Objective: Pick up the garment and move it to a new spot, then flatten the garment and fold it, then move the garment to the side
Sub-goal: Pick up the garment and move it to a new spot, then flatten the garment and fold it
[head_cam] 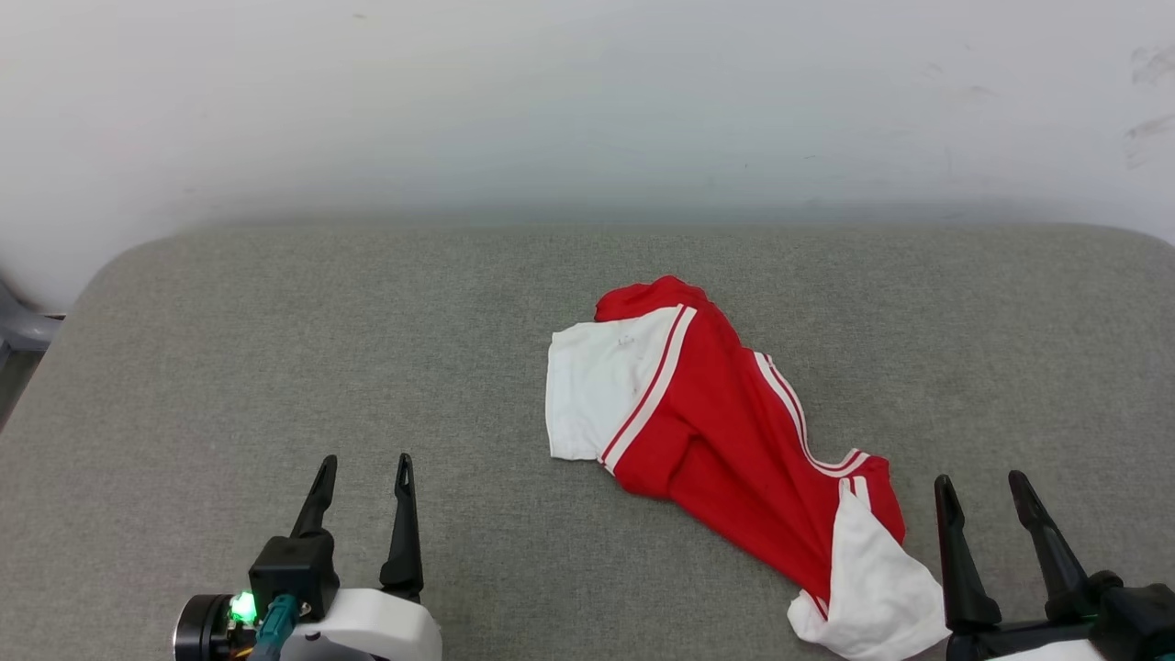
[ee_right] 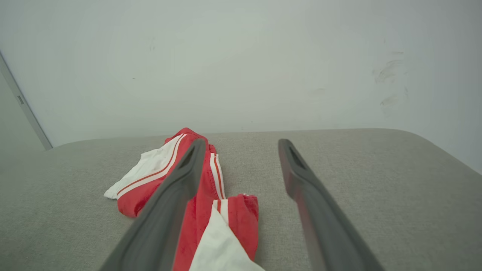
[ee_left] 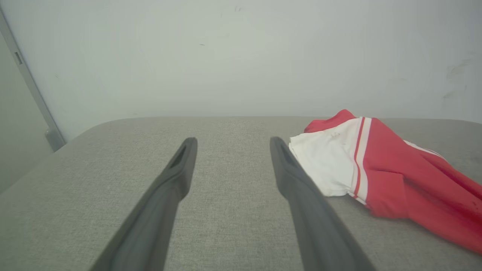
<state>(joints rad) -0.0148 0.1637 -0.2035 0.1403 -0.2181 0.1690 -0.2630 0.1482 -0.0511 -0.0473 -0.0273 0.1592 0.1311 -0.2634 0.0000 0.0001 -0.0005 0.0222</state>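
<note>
Red garment (head_cam: 725, 431) crumpled, unlifted.
It is found right of the grey pad's (head_cam: 275, 349) centre; left gripper (head_cam: 366, 459) and right gripper (head_cam: 979, 477) are held spread, empty, near-edge. All steps judged pending.

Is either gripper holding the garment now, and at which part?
Nothing is held. The jaws of the left gripper and the right gripper stand open and empty; the garment lies loose.

Padded surface (head_cam: 275, 321) bears garment (head_cam: 716, 422) (crumpled).
</note>
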